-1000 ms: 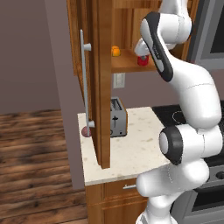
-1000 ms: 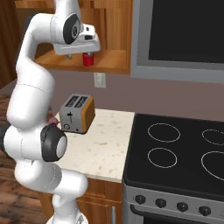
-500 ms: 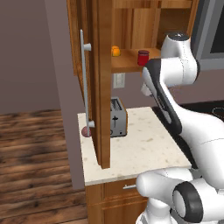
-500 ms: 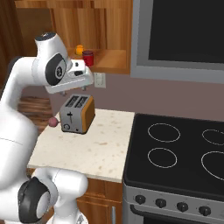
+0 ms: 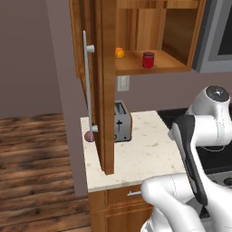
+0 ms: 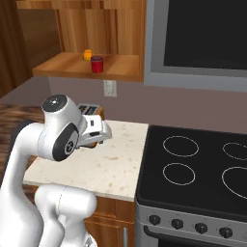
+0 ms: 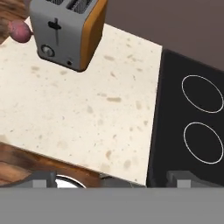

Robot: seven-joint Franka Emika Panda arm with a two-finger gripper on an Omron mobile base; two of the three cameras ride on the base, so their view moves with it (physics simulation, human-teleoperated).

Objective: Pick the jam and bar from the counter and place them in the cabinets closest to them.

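Hand view: hand (image 7: 112, 180) spread, empty, above counter (image 7: 87, 118); base views: jam (image 5: 148, 60) on cabinet shelf.

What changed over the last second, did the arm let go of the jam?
Yes. The gripper was up at the cabinet shelf with the jam; it has since let go, pulled back and swung down over the counter, jaws open and empty. The jam stays on the shelf beside the small orange object. Toaster unmoved.

Red jam jar (image 5: 148, 59) with a darker lid, beside a small orange object (image 5: 119, 52), on the warm brown wooden cabinet shelf (image 5: 158, 67). Below the claw: cream counter (image 7: 87, 109) flecked brown, grey-and-orange toaster (image 7: 68, 30), pinkish-red ball (image 7: 19, 30), black stovetop (image 7: 192, 127) with white rings.
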